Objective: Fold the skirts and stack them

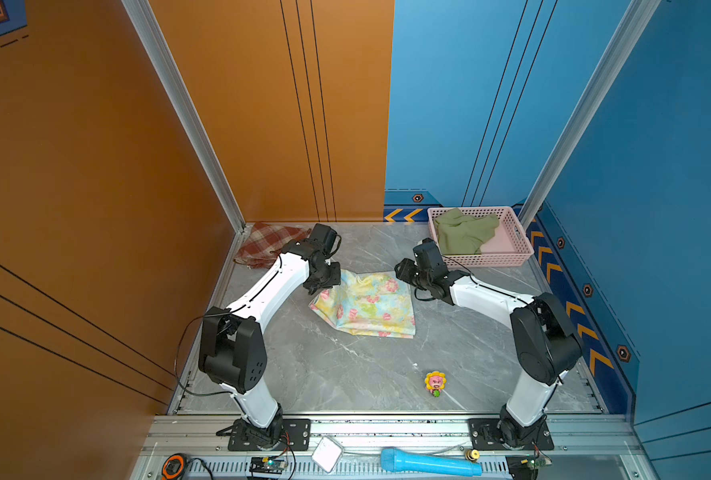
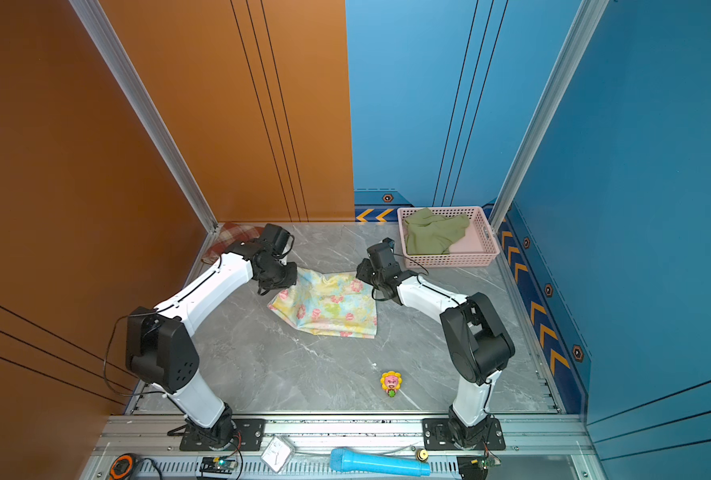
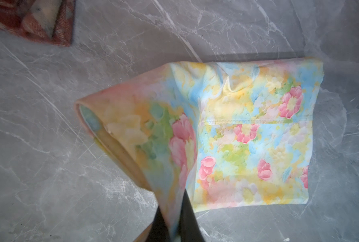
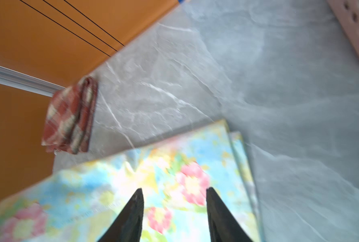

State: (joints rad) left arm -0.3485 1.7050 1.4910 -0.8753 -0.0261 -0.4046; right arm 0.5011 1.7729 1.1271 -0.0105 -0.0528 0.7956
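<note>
Three skirts are in view: the floral skirt (image 1: 366, 305) lies folded in the middle of the table (image 1: 345, 374), the plaid skirt (image 1: 262, 245) sits folded in the far left corner, and the olive skirt (image 1: 462, 232) is crumpled inside the one pink basket (image 1: 486, 261) at the far right corner. Of the two arms, the left gripper (image 3: 173, 220) is pressed together on a corner of the floral skirt at its left side, lifting that corner off the table while the rest lies flat. The right gripper (image 4: 174, 189) hovers over the skirt's far right corner with its claw spread and nothing between the fingers; that wrist view is blurred. One small sunflower toy (image 1: 435, 383) stands upright near the front edge, right of the middle and well apart from the cloth. One blue microphone (image 1: 428, 461) lies on the metal rail in front of the table. The table top is grey stone-patterned with pale veins. Orange panels close the left and far left sides, blue panels the far right and right sides, with aluminium posts at the corners
</note>
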